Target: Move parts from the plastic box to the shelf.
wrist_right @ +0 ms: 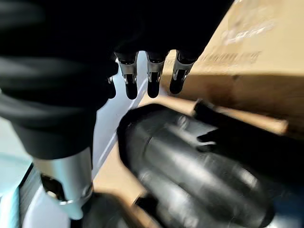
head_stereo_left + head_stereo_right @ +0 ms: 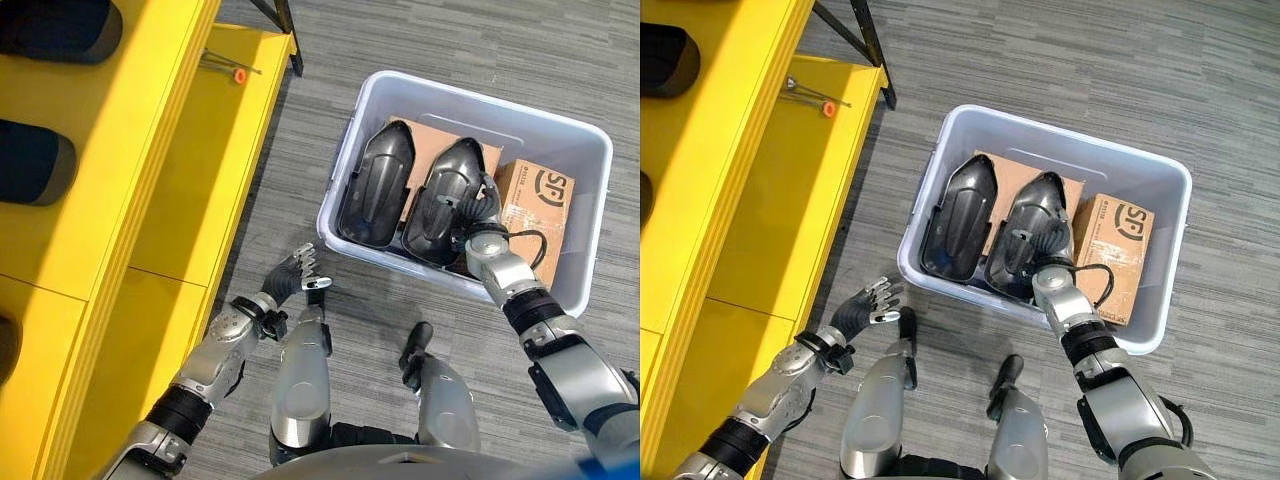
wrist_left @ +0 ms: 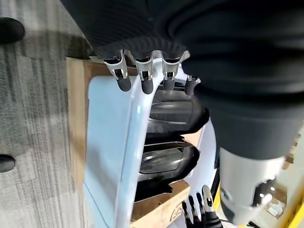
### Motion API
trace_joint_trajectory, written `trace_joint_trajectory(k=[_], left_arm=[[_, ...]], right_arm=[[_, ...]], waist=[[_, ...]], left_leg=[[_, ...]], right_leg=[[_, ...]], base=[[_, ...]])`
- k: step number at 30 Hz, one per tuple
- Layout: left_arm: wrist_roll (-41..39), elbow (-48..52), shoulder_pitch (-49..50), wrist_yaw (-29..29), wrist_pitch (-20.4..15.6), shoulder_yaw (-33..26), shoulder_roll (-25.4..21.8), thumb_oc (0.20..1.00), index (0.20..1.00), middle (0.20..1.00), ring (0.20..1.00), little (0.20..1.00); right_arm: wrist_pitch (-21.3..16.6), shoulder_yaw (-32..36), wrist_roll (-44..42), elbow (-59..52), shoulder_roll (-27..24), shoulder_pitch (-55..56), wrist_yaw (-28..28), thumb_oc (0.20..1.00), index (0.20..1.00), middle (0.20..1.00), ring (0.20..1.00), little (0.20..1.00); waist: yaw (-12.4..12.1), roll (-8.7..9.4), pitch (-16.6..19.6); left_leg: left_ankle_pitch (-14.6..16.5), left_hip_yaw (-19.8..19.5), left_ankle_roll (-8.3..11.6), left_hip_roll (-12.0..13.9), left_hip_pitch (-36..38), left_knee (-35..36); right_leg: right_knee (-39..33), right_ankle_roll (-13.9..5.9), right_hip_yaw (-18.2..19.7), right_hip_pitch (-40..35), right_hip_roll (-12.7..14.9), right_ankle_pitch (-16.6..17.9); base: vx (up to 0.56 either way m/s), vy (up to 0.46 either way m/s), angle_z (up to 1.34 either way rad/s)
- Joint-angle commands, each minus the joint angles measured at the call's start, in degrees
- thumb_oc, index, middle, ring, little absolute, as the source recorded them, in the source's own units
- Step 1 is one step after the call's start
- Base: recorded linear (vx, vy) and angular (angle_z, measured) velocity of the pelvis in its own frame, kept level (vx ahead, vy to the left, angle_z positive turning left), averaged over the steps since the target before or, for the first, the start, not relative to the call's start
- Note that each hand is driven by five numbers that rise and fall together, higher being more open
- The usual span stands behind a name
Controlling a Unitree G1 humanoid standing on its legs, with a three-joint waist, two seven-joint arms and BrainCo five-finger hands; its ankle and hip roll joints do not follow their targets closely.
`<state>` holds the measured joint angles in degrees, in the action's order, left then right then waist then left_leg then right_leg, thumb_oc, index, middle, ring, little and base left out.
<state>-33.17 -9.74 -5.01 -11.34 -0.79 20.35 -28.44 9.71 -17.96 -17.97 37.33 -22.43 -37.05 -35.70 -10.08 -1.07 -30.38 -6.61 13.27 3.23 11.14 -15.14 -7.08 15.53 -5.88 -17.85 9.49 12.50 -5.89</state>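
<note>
A pale grey plastic box [image 2: 470, 100] stands on the carpet in front of me. Two black moulded parts lie in it side by side, one to the left [image 2: 375, 185] and one to the right [image 2: 440, 200]. My right hand [image 2: 482, 215] is down inside the box at the right part's near end, fingers [image 1: 151, 78] straight above its glossy shell [image 1: 190, 175], open. My left hand [image 2: 295, 272] hovers over the carpet just outside the box's near-left corner, fingers [image 3: 142, 76] straight, holding nothing. The yellow shelf [image 2: 190, 180] runs along my left.
A brown cardboard carton [image 2: 535, 215] fills the box's right end, and flat cardboard lies under the parts. Dark rounded parts [image 2: 30, 160] sit on the shelf's upper levels. A small tool with an orange tip [image 2: 238, 75] lies on the low shelf board. A black stand leg [image 2: 285, 25] is behind.
</note>
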Motion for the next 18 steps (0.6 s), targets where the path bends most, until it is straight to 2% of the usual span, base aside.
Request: trace_joint_trajectory(k=[1, 12, 15, 16, 18], left_arm=[[-1.30, 4.13, 2.66, 0.79, -3.37, 0.81, -0.74, 1.000, 1.000, 1.000, 1.000, 1.000], [-2.04, 4.73, 2.14, 2.51, -2.93, 2.67, 0.33, 1.000, 1.000, 1.000, 1.000, 1.000], [-2.12, 4.77, 2.18, 3.21, -2.86, 2.94, 0.81, 1.000, 1.000, 1.000, 1.000, 1.000], [-1.98, 4.79, 2.35, 3.53, -2.82, 3.23, 1.42, 1.000, 1.000, 1.000, 1.000, 1.000], [-1.92, 4.48, 2.08, 3.67, -2.63, 3.28, 2.21, 1.000, 1.000, 1.000, 1.000, 1.000]], right_arm=[[-3.17, 3.12, -2.11, -3.34, -1.08, 1.39, -4.76, 1.000, 1.000, 1.000, 1.000, 1.000], [-6.52, 3.38, 1.55, -5.72, -0.23, 4.18, -6.97, 1.000, 1.000, 1.000, 1.000, 1.000], [-6.09, 2.97, 3.55, -8.16, 0.28, 5.20, -8.06, 1.000, 1.000, 1.000, 1.000, 1.000], [-4.68, 2.41, 4.41, -10.11, 0.61, 6.57, -6.66, 1.000, 1.000, 1.000, 1.000, 1.000], [-4.61, 0.52, 6.48, -11.24, 1.22, 8.05, -5.98, 1.000, 1.000, 1.000, 1.000, 1.000]], waist=[[0.25, -0.54, 1.67], [1.90, -1.03, 0.59], [2.48, -1.08, 0.59], [3.01, -1.14, 0.59], [3.44, -1.25, 0.59]], left_leg=[[2.29, -3.04, 0.94, -0.45, 0.30, -2.32], [3.00, -1.72, 0.46, -0.51, -0.66, -3.39], [3.11, -1.33, 0.42, -0.53, -0.64, -3.31], [3.13, -0.98, 0.46, -0.50, -0.62, -3.11], [3.08, -0.51, 0.36, -0.56, -0.92, -2.95]], right_leg=[[6.08, 2.77, -1.04, 3.60, -1.62, 0.02], [6.60, 2.42, 0.35, 5.66, -1.54, 0.38], [6.43, 2.29, 0.71, 6.02, -1.55, 0.50], [6.31, 2.17, 1.15, 6.52, -1.53, 0.62], [6.04, 2.12, 1.56, 7.21, -1.57, 0.83]], base=[[0.00, 0.000, 0.00], [-0.02, 0.017, -0.06], [-0.01, 0.017, -0.02], [-0.05, 0.059, -0.10], [-0.07, 0.044, -0.10]])
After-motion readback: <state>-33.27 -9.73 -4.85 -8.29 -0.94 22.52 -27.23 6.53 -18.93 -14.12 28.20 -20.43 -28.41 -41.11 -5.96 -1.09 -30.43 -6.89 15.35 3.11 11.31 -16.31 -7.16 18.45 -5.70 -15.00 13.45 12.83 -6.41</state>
